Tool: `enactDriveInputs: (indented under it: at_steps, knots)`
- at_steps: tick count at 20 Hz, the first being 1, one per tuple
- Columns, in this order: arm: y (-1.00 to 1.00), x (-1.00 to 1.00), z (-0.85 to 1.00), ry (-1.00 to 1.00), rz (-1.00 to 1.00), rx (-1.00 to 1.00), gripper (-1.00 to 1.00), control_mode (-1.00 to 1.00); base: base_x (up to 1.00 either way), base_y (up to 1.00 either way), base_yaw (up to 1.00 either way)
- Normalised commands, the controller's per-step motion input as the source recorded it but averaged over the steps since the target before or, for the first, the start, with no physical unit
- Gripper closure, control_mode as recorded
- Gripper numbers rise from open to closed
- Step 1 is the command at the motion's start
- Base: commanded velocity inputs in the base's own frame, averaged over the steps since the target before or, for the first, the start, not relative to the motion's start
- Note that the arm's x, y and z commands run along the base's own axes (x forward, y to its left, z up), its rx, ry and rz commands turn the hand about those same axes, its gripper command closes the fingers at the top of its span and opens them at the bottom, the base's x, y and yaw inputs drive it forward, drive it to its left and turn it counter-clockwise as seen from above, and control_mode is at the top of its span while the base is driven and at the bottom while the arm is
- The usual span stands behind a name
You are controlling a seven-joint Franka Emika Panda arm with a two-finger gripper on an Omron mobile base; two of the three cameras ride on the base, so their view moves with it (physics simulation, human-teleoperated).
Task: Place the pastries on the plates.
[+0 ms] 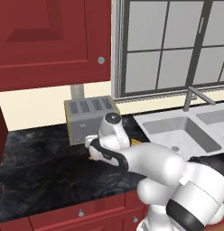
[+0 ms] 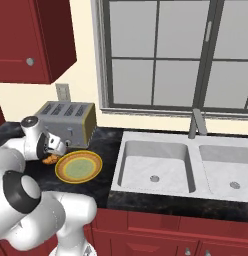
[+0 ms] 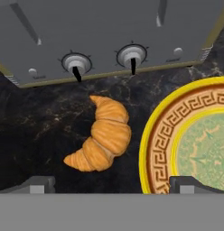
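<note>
The fingers (image 3: 41, 184) stand spread wide above the croissant (image 3: 102, 137). It lies on the dark counter (image 3: 37, 131), between toaster (image 3: 109, 31) and yellow-rimmed plate (image 3: 161, 135).

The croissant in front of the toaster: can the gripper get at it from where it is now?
Probably yes. The croissant lies bare on the counter between the toaster and the yellow plate, and the open gripper is right above it.

Yellow-rimmed plate (image 3: 190, 135) cut by the hand view's right edge, toaster (image 3: 109, 31) by its top.
</note>
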Motion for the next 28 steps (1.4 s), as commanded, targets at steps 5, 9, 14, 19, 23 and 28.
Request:
enactDriveInputs:
  at_steps: [5, 9, 14, 19, 23, 28]
  knots:
    - [0.11, 0.1, -0.18, 0.0, 0.0, 0.0, -1.0, -1.0, 0.0, 0.0, 0.0]
    - [0.0, 0.01, -0.21, 0.0, 0.0, 0.02, -1.0, -1.0, 0.0, 0.0, 0.0]
    - [0.0, 0.0, -0.16, 0.0, 0.0, 0.03, -1.0, -1.0, 0.0, 0.0, 0.0]
    - [0.0, 0.02, -0.16, 0.0, 0.0, 0.01, -1.0, -1.0, 0.0, 0.0, 0.0]
    - [0.0, 0.09, -0.14, 0.0, 0.0, 0.0, -1.0, -1.0, 0.0, 0.0, 0.0]
    - [0.05, 0.21, -0.05, 0.0, 0.0, 0.0, -1.0, -1.0, 0.0, 0.0, 0.0]
